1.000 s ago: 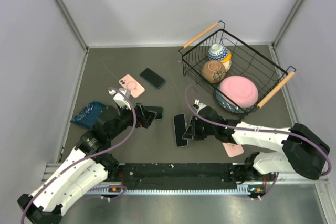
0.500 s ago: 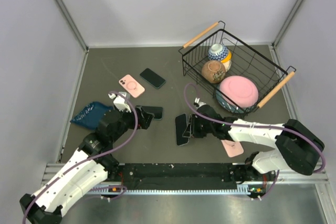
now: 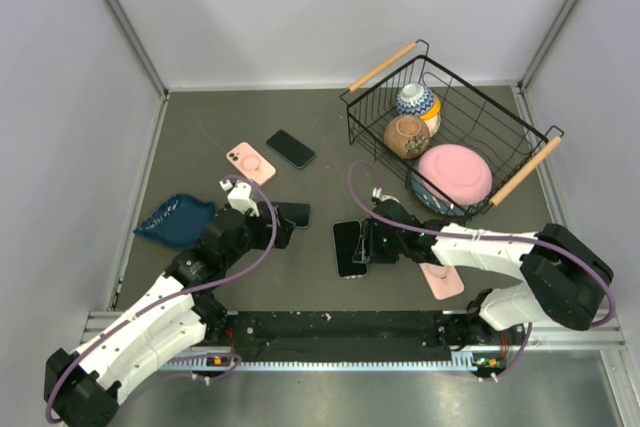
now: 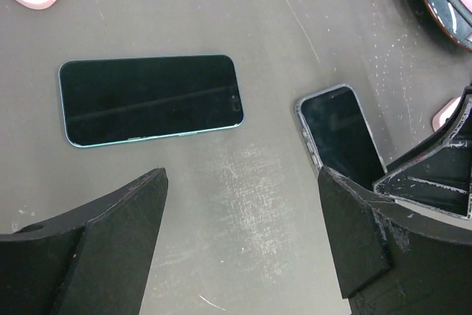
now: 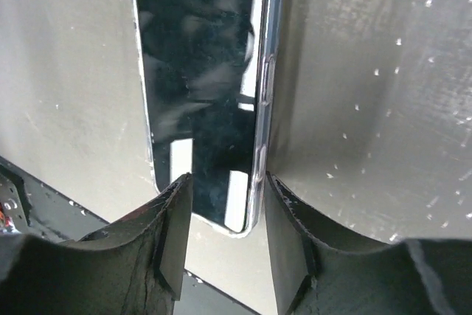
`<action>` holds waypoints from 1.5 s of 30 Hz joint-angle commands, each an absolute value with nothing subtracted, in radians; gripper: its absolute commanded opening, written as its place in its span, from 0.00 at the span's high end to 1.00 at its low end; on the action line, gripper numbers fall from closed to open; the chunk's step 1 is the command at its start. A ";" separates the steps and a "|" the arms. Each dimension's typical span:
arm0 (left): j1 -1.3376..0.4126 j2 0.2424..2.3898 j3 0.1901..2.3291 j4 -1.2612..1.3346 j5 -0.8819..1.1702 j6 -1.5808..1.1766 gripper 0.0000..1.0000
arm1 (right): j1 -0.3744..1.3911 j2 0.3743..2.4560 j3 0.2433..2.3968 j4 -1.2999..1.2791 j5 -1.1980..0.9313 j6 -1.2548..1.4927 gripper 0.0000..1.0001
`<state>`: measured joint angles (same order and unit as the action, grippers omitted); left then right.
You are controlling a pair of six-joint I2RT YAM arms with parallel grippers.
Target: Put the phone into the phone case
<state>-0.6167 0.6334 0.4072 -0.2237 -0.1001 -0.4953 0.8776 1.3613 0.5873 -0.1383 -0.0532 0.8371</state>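
Dark grey table, scuffed, enclosed by pale walls on three sides.

Item 1: right gripper. Its fingers are parted, and the right end of a dark phone with a clear rim shows through the gap. This phone lies flat on the table at near centre, screen up, and side buttons can be seen along its rim in the right wrist view. No pinch is evident, though contact between the pads and the rim cannot be ruled out.

Item 2: left gripper. The jaws are spread wide and hold nothing. It hangs above bare table, with a teal-edged phone lying flat just beyond its fingertips, screen up. The clear-rimmed phone is near this gripper, on its right.

Item 3: pink phone case. It lies flat on the table left of centre, towards the back, just beyond the left gripper. A camera cut-out shows at one corner.

Item 4: other objects.
- A third dark phone lies just right of the pink case.
- A blue cloth lies crumpled at the left, beside the left arm.
- A pink flat item is partly covered by the right arm.
- A wire basket with wooden handles stands far right. It holds a pink bowl, a brown bowl and a blue-patterned bowl.
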 commanded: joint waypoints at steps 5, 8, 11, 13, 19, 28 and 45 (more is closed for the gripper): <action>-0.614 0.612 0.446 -0.160 -0.114 -0.479 0.12 | 0.868 1.270 0.693 -0.285 -0.005 0.775 0.55; -0.614 0.611 0.443 -0.163 -0.104 -0.489 0.11 | 0.870 1.256 0.698 -0.276 -0.017 0.775 0.68; -0.615 0.611 0.445 -0.167 -0.089 -0.503 0.11 | 0.876 1.256 0.687 -0.235 -0.040 0.784 0.77; -0.615 0.607 0.451 -0.175 -0.094 -0.512 0.11 | 0.887 1.262 0.675 -0.187 -0.057 0.791 0.78; -0.615 0.609 0.474 -0.215 -0.167 -0.558 0.11 | 0.911 1.328 0.641 -0.135 -0.067 0.824 0.80; -0.609 0.702 0.526 -0.328 -0.354 -0.705 0.08 | 0.914 1.348 0.581 -0.106 -0.026 0.853 0.80; -0.272 1.267 0.853 -0.399 -0.368 -0.831 0.12 | 0.934 1.316 0.505 -0.124 0.078 0.851 0.83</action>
